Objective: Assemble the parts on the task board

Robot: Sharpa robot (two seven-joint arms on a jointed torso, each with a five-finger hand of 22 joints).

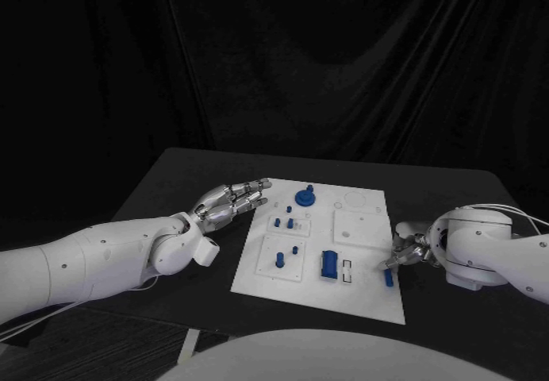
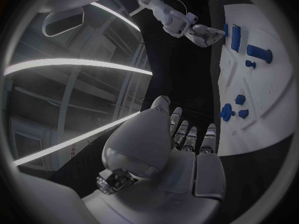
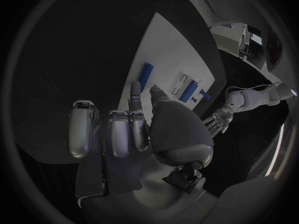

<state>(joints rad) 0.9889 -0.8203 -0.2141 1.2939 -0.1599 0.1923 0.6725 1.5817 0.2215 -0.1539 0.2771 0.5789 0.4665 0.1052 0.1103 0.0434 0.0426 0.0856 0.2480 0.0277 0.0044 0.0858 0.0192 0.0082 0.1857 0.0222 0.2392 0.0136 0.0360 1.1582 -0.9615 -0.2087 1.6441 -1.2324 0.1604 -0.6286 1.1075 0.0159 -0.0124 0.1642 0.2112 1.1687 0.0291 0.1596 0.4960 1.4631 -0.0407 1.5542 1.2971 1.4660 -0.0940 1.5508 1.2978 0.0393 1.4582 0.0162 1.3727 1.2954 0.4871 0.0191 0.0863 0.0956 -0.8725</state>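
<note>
So the white rectangular task board (image 1: 366, 298) sits mid-frame on the black table (image 1: 171, 171) in the head view, with the small blue plastic parts spread over it: a round blue knob-like piece (image 1: 307, 195) near the board's top edge, a few little blue pegs (image 1: 286, 223) below that, and a tall blue block (image 1: 329, 264) lower down. The robot's silver right hand (image 1: 407, 252) is at the board's right edge, fingers bunched right next to a short blue bar (image 1: 389, 277), but whether it actually has that bar pinched can't be told from here. The silver left hand (image 1: 232, 200) hovers at the board's upper-left edge, fingers loosely apart, holding nothing. Biggest risk looks like the bar getting nudged off the board's right edge, since it's sitting so close to it.
</note>
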